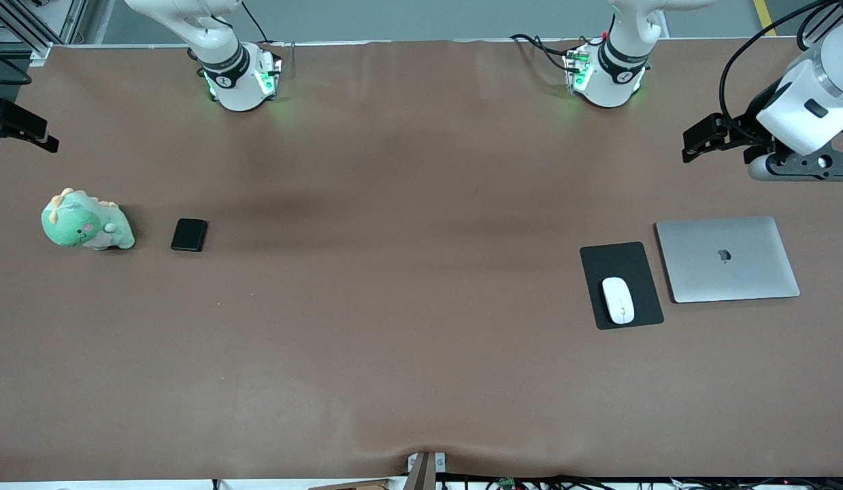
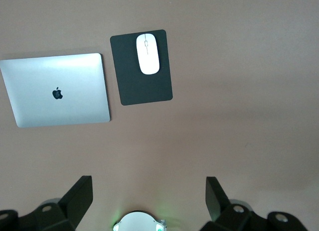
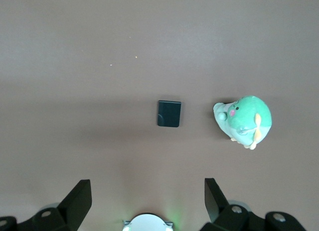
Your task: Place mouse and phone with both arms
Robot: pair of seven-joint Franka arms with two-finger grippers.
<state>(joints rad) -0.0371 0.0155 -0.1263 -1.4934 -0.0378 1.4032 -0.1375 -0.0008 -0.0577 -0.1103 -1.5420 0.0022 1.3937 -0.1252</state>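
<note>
The mouse [image 1: 618, 300] lies on the pad [image 1: 621, 285], just beside the laptop [image 1: 726, 258]. The phone [image 1: 189, 235] lies flat near the toy [image 1: 86, 221], at the right arm's end. This fits a finished placing or a reset scene. The left gripper [image 2: 149, 191] and right gripper [image 3: 147, 191] hang high, fingers wide apart, holding nothing. The counter [image 1: 407, 306] around is open.

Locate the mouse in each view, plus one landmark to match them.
Front view: mouse lies on the black pad, on the part nearer the camera, toward the left arm's end of the table.
Left wrist view: mouse on the pad.
Right wrist view: not in it.
Shared landmark: the closed laptop beside the pad.
</note>
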